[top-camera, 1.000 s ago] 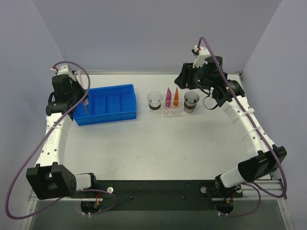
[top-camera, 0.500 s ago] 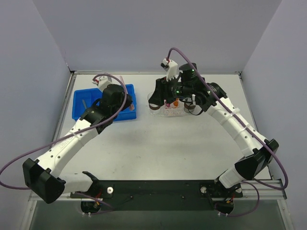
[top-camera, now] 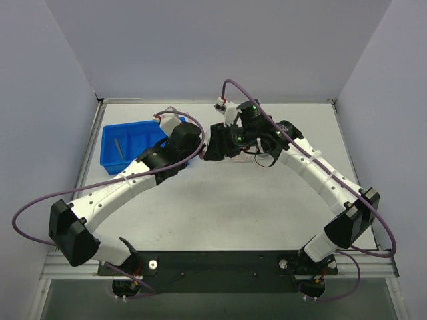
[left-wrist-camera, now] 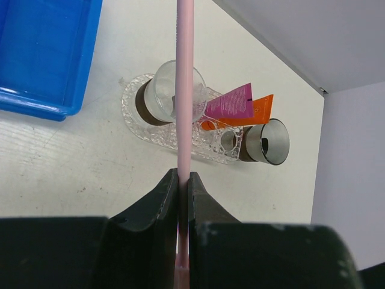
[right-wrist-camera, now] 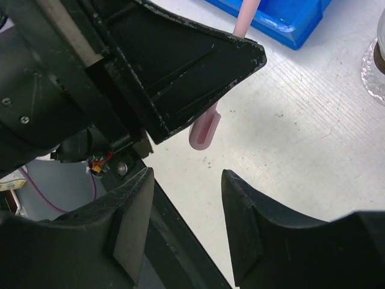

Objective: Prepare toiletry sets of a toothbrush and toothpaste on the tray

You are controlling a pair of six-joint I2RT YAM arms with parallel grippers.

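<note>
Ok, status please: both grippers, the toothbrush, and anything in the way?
Left gripper shut on pink toothbrush, aimed at clear cup on tray. Right gripper open, empty, close by tray, may block.

Top camera looks down from behind; both close wrist cameras share the blue bin (left-wrist-camera: 42,54).

Bright, even light; close fingers (right-wrist-camera: 129,223) slightly soft.

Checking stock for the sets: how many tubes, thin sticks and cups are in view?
Small toothpaste tubes: 2 (pink-magenta, orange)
Thin toothbrush sticks: 2 (pink in left gripper, grey in blue plastic bin)
Round cups on clear bumpy tray: 2
Total: 6
</note>
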